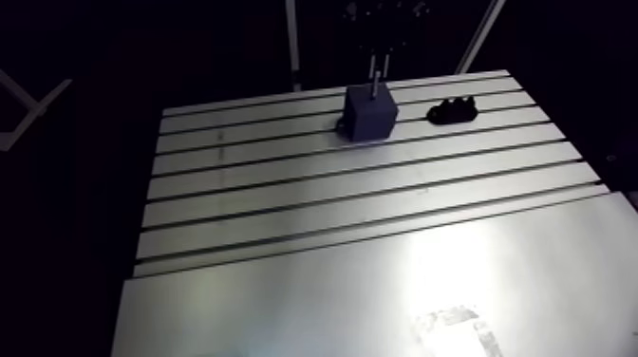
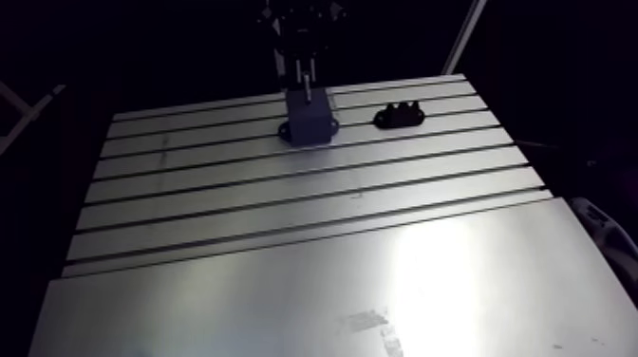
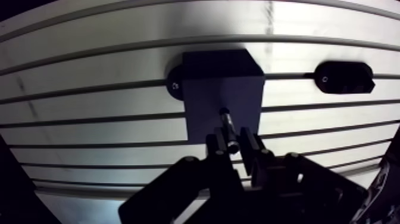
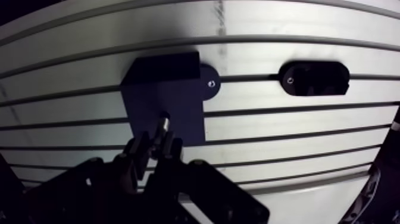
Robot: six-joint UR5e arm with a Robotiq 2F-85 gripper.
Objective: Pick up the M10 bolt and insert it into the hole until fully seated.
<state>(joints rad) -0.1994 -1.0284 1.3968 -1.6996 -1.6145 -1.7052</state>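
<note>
A dark blue block with a foot tab stands on the slotted aluminium table, near its far edge. My gripper hangs right above the block and is shut on the M10 bolt. The bolt's metal shank points down at the block's top face, its tip at or just over the surface. The hole itself is hidden under the bolt tip. In the arm view the bolt shows as a thin bright rod coming down onto the block.
A black bolt holder with rounded bumps lies on the table to the right of the block, a short gap away; the wrist view shows this holder beside the gripper. A smooth metal plate covers the near part of the table.
</note>
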